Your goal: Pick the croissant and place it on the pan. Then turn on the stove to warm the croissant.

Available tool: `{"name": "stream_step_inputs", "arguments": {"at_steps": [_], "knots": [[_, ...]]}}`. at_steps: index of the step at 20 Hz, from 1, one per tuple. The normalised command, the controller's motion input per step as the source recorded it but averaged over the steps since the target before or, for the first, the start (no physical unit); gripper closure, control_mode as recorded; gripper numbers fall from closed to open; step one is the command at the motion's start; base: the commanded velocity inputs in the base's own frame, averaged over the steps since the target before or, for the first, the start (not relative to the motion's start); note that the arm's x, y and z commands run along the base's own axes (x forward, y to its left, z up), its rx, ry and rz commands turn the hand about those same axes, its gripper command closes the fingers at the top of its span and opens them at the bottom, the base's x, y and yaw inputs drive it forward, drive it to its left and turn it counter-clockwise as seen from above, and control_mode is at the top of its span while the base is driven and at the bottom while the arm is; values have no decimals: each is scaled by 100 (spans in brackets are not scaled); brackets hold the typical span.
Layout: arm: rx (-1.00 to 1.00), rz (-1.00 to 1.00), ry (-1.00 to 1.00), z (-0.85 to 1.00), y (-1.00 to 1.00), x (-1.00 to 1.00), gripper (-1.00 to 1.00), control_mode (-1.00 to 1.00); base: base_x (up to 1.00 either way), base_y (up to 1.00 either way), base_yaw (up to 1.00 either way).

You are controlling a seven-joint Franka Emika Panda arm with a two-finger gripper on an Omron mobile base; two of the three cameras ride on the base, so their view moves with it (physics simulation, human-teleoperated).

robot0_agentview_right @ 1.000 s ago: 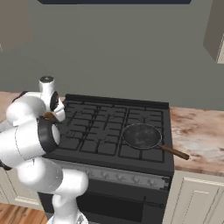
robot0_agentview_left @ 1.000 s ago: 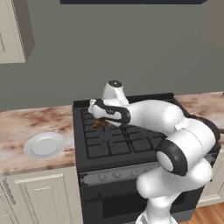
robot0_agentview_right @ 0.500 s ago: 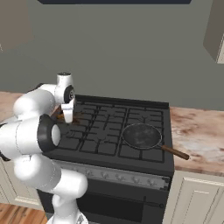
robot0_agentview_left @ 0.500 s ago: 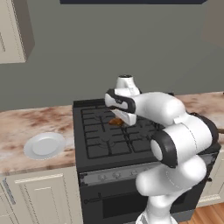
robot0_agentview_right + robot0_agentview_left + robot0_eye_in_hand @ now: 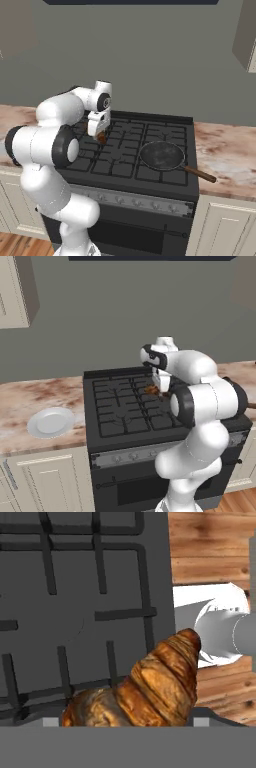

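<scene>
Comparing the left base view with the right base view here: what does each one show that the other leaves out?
Left base view alone: a white plate on the counter left of the stove. Right base view alone: the whole pan on the stove's right side, empty, its brown handle toward the right counter. Both: the arm carrying the croissant in its claw above the grates, short of the pan, and the knob strip along the stove front.
</scene>
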Motion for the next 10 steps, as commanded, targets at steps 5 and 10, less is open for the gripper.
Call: {"name": "stream_step_inputs", "arguments": {"at_steps": [5, 10], "knots": [[-3, -28, -7, -1, -73, 0, 100, -100, 0, 0, 0], [-9, -13, -18, 0, -68, 0, 100, -100, 0, 0, 0]]}}
